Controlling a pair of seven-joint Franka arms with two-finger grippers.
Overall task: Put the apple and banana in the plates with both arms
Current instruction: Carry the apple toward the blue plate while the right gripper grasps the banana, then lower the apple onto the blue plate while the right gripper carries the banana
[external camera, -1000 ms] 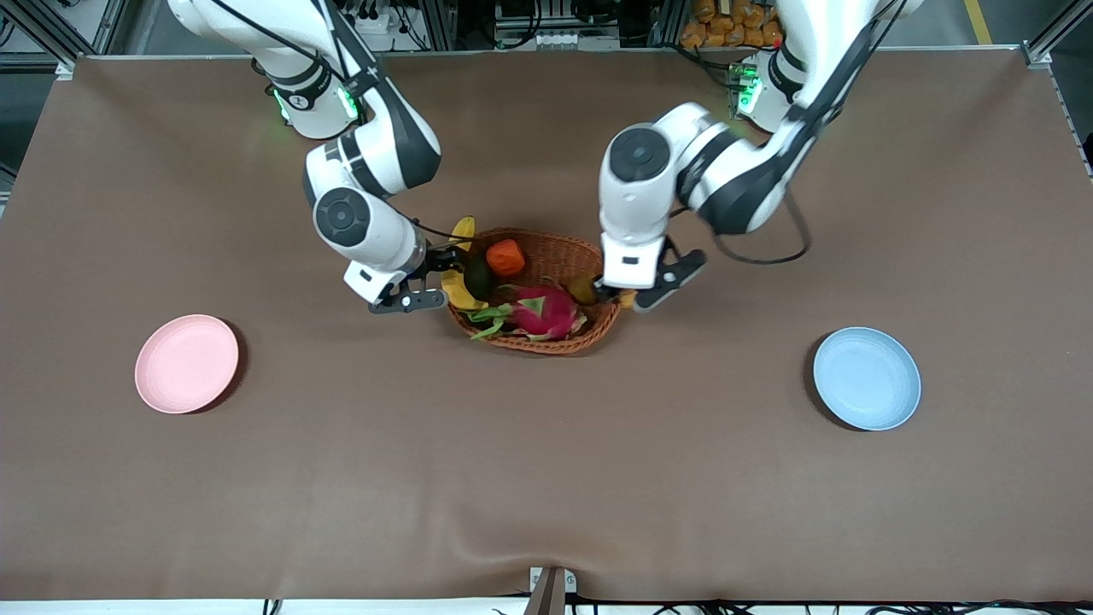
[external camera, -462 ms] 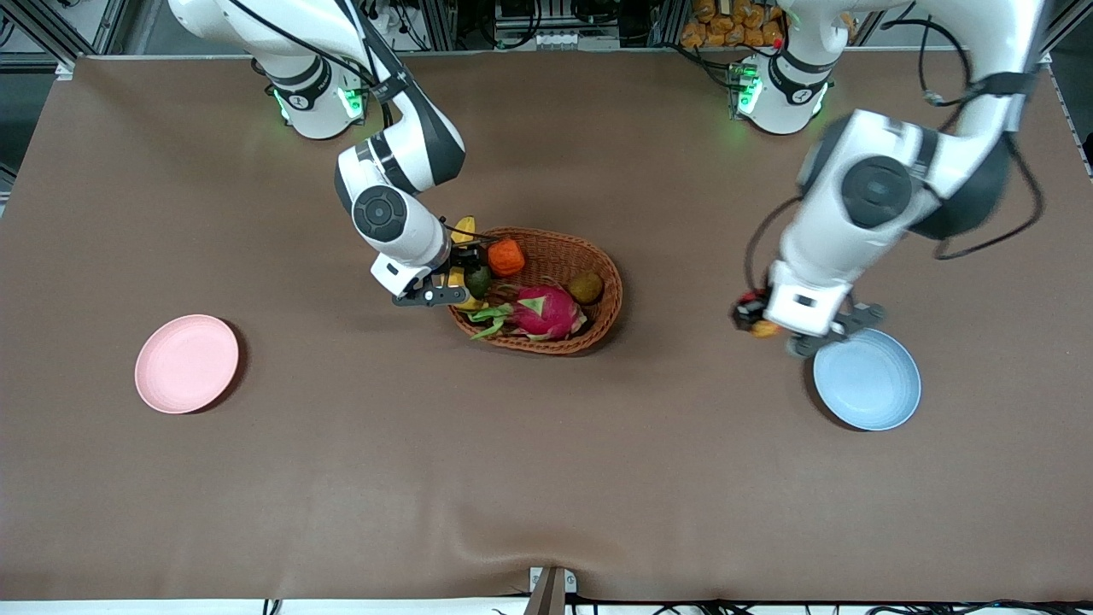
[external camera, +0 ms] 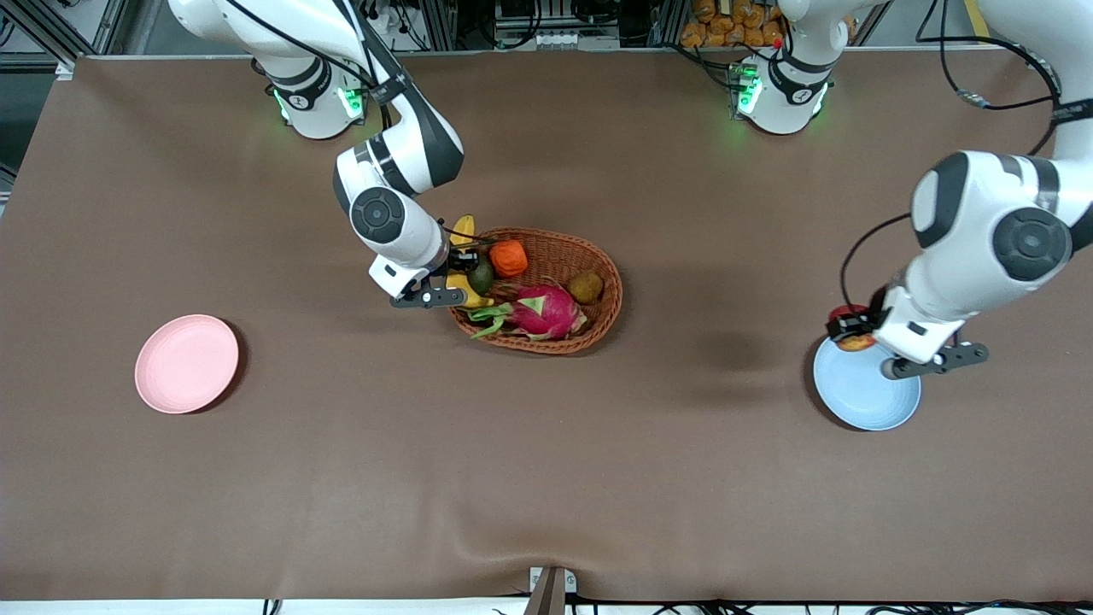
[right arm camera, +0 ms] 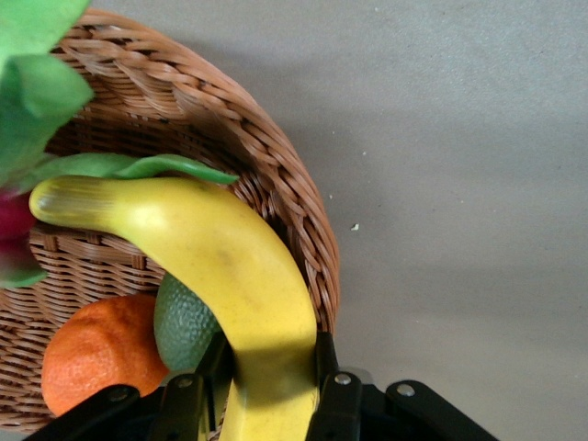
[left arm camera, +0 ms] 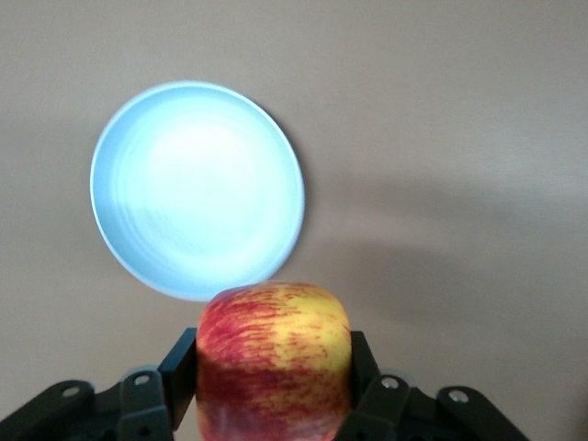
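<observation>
Front view. My left gripper hangs over the rim of the light blue plate, on the rim's edge toward the basket, clamped on the apple. The apple is over the plate's edge, not its middle. My right gripper is at the wicker basket, at the basket's end toward the right arm, with the banana between its fingers; the banana lies against the basket's rim. The pink plate sits well apart, toward the right arm's end of the table, with nothing on it. In the basket: orange ridged fruit, avocado, dragon fruit, a brownish kiwi-like fruit.

Left wrist view. Apple gripped across its sides by both fingers, grip looks square. Blue plate is ahead of the apple rather than under it. Risk: letting go here would drop the apple on the rim, and it could roll onto the table.

Right wrist view. Fingers closed narrowly on the banana near its middle; about half of its length sticks out on each side of them. Avocado and orange fruit press close beside it. Risk: the banana may swing or slip in the grip on lifting, and its free end could catch the dragon fruit's green leaves.
</observation>
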